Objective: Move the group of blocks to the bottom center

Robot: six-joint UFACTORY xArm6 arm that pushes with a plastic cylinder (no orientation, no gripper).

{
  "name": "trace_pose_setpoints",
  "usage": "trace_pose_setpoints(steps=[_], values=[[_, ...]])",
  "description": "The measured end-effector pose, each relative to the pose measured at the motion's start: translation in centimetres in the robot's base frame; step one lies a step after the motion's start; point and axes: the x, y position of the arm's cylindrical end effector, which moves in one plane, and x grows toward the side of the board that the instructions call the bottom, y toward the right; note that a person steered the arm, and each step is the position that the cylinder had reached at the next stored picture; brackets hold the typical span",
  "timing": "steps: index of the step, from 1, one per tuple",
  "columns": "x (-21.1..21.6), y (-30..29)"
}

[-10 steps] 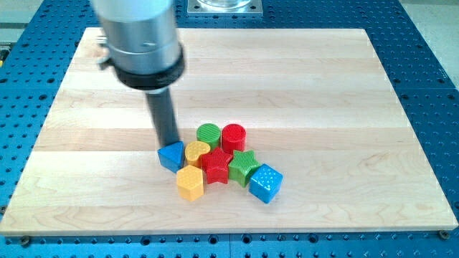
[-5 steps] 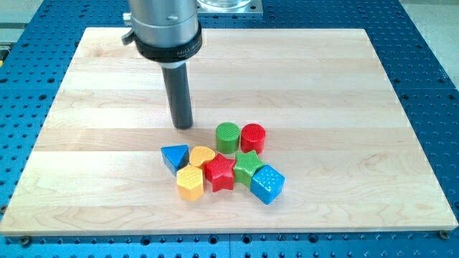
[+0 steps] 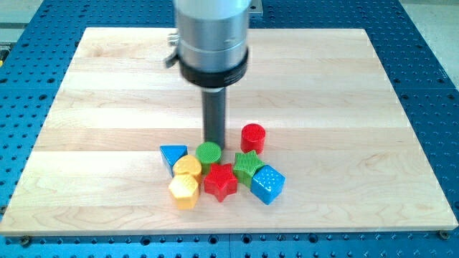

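Note:
Several blocks sit clustered low on the wooden board [image 3: 107, 86]. A blue triangle [image 3: 173, 155] is at the cluster's left. A yellow heart [image 3: 188, 168] and a yellow hexagon [image 3: 183, 191] lie below and right of it. A green cylinder [image 3: 209, 154] is in the middle, a red star [image 3: 219, 181] below it. A green star [image 3: 247, 166], a blue cube [image 3: 267, 184] and a red cylinder [image 3: 252, 137] are on the right. My tip [image 3: 214, 144] touches the green cylinder's top edge, left of the red cylinder.
The arm's wide grey collar [image 3: 212, 43] hangs over the board's upper middle. Blue perforated table [image 3: 430, 86] surrounds the board on all sides.
My tip moved right and down the view, pushing the green cylinder down into the cluster. The yellow heart, yellow hexagon and red star shifted slightly down. The red cylinder now stands apart.

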Motion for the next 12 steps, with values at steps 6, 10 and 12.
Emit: trace_pose_setpoints(steps=[6, 10, 12], values=[[-1.0, 3.8], [-1.0, 5.1], [0.4, 17.8]])
